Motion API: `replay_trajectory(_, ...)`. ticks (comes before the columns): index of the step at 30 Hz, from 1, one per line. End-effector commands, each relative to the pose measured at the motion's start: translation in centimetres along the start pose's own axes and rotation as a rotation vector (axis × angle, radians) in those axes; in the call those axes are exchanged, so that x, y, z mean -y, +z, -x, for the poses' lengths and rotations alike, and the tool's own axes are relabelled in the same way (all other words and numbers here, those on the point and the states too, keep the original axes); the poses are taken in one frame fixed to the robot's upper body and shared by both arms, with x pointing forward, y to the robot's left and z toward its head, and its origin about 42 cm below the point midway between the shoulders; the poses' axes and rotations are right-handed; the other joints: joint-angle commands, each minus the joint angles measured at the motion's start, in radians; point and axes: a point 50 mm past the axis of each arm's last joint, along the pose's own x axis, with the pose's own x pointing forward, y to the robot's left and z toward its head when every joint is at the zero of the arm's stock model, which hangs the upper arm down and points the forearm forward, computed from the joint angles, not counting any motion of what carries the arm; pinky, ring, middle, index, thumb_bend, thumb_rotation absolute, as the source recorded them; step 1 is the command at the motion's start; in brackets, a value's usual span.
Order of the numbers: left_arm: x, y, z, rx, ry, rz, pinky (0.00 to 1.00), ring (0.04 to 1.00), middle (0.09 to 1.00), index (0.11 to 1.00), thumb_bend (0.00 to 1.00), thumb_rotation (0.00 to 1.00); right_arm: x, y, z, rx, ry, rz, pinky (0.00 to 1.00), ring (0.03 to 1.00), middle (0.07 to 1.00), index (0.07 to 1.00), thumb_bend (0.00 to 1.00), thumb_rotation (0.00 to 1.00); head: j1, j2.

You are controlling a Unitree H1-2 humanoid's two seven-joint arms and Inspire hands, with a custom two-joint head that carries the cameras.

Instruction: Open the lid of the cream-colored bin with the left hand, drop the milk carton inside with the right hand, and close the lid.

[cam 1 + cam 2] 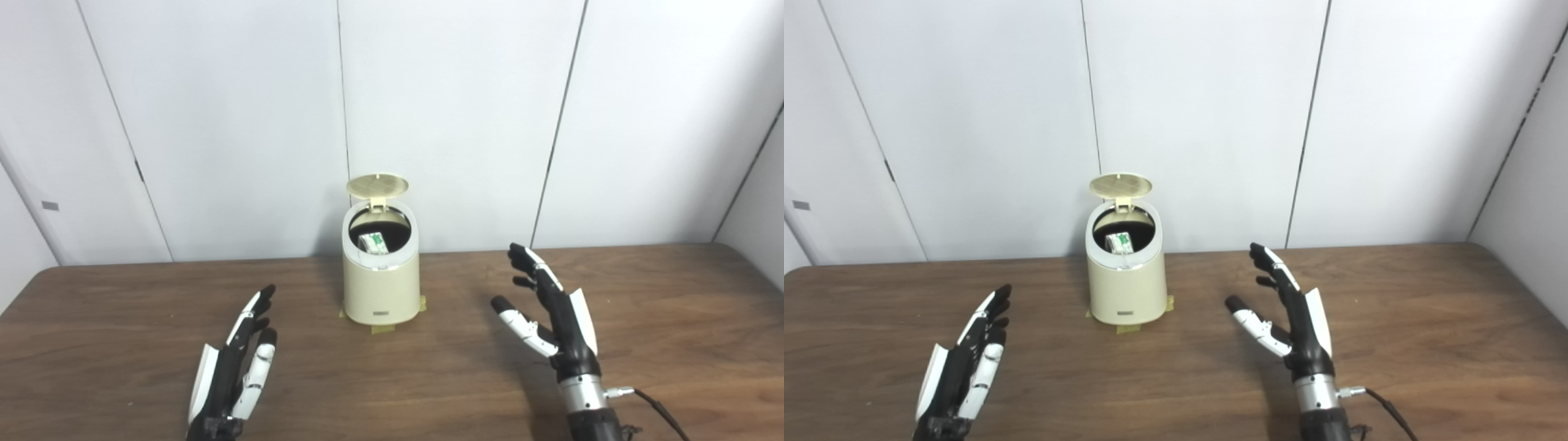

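Observation:
The cream-colored bin (380,288) stands upright on the brown table, held by tape at its base. Its round lid (378,184) is flipped up and open at the back. The white and green milk carton (374,242) lies inside the bin's dark opening. My left hand (236,364) is open and empty, raised over the table to the bin's front left. My right hand (548,309) is partly open and empty, raised to the bin's right with fingers slightly curled. The same scene shows in the right eye view, with the bin (1126,285) and both hands (964,361) (1289,312).
The wooden table (674,318) runs wide to both sides, its far edge against a white panelled wall (459,110). A cable (664,413) trails from my right wrist at the bottom right.

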Motion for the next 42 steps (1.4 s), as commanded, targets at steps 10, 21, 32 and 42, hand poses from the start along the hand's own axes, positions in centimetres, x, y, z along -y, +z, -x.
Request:
replay_trajectory(10,0.7,-2.1,1.8,-0.081,-0.023,-0.017,0.87,0.928,0.943,0.932,0.39,0.96,-0.6,-1.6,1.9,-0.101,0.001,0.016,0.78,0.835,0.847,0.861,0.43,0.65,0.001,0.007)
replay_trajectory(21,-0.1,0.6,-0.7,-0.028,0.003,0.034,0.85,0.921,0.936,0.922,0.42,1.0,0.1,0.5,0.8,-0.113,-0.088,-0.094,0.72,0.796,0.809,0.809,0.24,0.48,0.001,0.002)
replay_trajectory(32,-2.8,6.9,-8.2,0.121,0.002,-0.156,0.82,0.897,0.912,0.902,0.45,1.0,0.3,3.6,1.6,-0.175,-0.113,-0.193,0.75,0.826,0.831,0.828,0.25,0.35,0.009,0.0)
replay_trajectory(42,-3.7,16.1,-16.7,0.253,-0.013,-0.359,0.87,0.937,0.938,0.919,0.62,1.0,0.3,4.3,1.9,-0.2,-0.084,-0.182,0.75,0.825,0.834,0.833,0.26,0.35,0.021,0.003)
